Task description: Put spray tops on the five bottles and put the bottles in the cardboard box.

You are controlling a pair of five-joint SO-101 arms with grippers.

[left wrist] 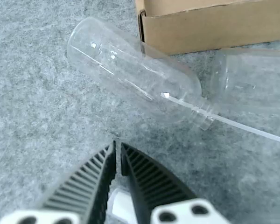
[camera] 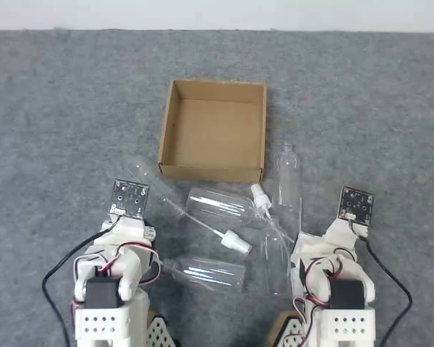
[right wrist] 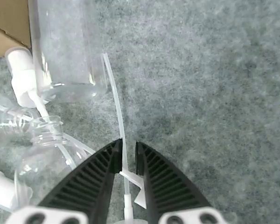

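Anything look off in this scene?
Nothing damaged or spilled. The bottles lie jumbled on their sides in front of the cardboard box, with loose spray tops and their thin tubes crossing among them.

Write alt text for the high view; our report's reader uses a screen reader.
An open cardboard box sits mid-table on grey carpet, nothing inside. Clear bottles and white spray tops are scattered between it and two white robot arms at the bottom edge.
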